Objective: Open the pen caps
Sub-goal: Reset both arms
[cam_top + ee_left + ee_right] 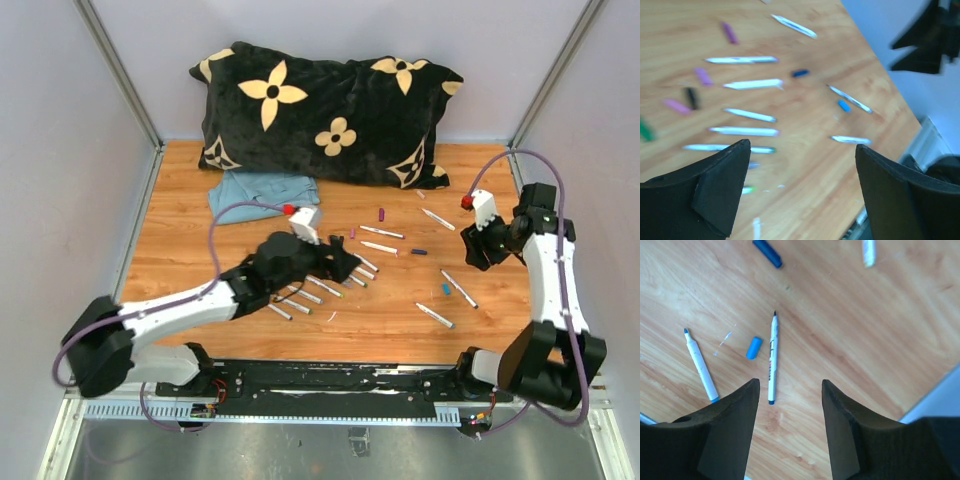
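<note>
The left hand is well above the middle of the worktop. Its 2 fingers are spread wide and nothing is between them. The right hand hovers nearer the right edge with a narrower gap between its fingers, and it holds nothing either.

The pen caps lie loose on the wood, scattered across the middle of the worktop and off towards its right edge. In the blurred left wrist view, 5 of them sit in a loose line: a purple cap, a lilac cap, a black cap, a pink cap and a green cap. The black and pink ones lie close together. This line runs near the ends of a row of white pens that lie roughly parallel.

A dark blue cap lies alone, further towards the right edge. Under the right hand, a light blue cap lies just beside a slim pen without touching it. A blue-tipped pen lies near on the cap's other side.

A black pillow with cream flowers fills the far edge. A blue cloth lies against it, towards the far-left corner.
</note>
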### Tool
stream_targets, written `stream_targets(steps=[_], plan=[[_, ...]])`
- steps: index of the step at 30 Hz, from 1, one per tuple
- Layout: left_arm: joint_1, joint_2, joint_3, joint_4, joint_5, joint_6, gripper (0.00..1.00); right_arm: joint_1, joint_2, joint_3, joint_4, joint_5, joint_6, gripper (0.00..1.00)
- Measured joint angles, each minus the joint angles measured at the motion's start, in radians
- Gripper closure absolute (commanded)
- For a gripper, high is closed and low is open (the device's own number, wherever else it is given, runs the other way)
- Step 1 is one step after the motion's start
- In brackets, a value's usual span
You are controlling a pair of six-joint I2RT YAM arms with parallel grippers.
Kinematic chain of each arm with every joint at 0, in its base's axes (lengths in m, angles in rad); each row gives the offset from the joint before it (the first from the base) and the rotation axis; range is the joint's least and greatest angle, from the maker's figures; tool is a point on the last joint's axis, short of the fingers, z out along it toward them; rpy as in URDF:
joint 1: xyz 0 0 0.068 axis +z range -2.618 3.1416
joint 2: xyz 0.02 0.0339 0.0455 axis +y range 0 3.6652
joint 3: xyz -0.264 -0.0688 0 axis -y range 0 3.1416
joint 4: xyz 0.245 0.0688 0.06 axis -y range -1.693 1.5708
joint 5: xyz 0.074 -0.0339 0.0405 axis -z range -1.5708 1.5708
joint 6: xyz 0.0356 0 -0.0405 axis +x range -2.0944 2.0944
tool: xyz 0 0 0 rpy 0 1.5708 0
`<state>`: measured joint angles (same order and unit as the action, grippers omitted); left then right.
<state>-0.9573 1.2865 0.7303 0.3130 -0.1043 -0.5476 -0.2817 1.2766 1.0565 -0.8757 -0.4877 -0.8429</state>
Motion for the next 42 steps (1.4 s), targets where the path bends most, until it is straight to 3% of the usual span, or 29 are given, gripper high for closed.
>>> stream_targets(steps=[3, 7, 11, 15, 20, 27, 34, 42], plan=[[0.137, -0.174, -0.098, -0.032, 0.035, 0.052, 0.01, -0.001, -0.081, 0.041, -0.013, -0.035, 0.000, 0.22], [0.338, -0.360, -0.145, -0.097, 0.077, 0.082, 0.01, -0.001, -0.161, 0.104, -0.016, -0.091, 0.013, 0.01], [0.468, -0.478, -0.117, -0.181, 0.114, 0.103, 0.01, -0.001, -0.216, 0.152, 0.017, -0.121, 0.063, 0.02], [0.546, -0.478, 0.013, -0.314, 0.133, 0.127, 0.01, -0.001, -0.224, 0.223, 0.053, -0.122, 0.141, 0.02], [0.570, -0.434, 0.237, -0.481, 0.123, 0.178, 0.01, -0.010, -0.209, 0.364, 0.096, -0.133, 0.269, 0.02], [0.570, -0.406, 0.428, -0.641, 0.100, 0.246, 0.01, -0.011, -0.203, 0.451, 0.116, -0.209, 0.407, 0.02], [0.570, -0.412, 0.462, -0.738, 0.079, 0.285, 0.01, -0.011, -0.190, 0.459, 0.116, -0.264, 0.484, 0.02], [0.570, -0.431, 0.458, -0.783, 0.064, 0.297, 0.01, -0.011, -0.189, 0.458, 0.130, -0.225, 0.577, 0.02]])
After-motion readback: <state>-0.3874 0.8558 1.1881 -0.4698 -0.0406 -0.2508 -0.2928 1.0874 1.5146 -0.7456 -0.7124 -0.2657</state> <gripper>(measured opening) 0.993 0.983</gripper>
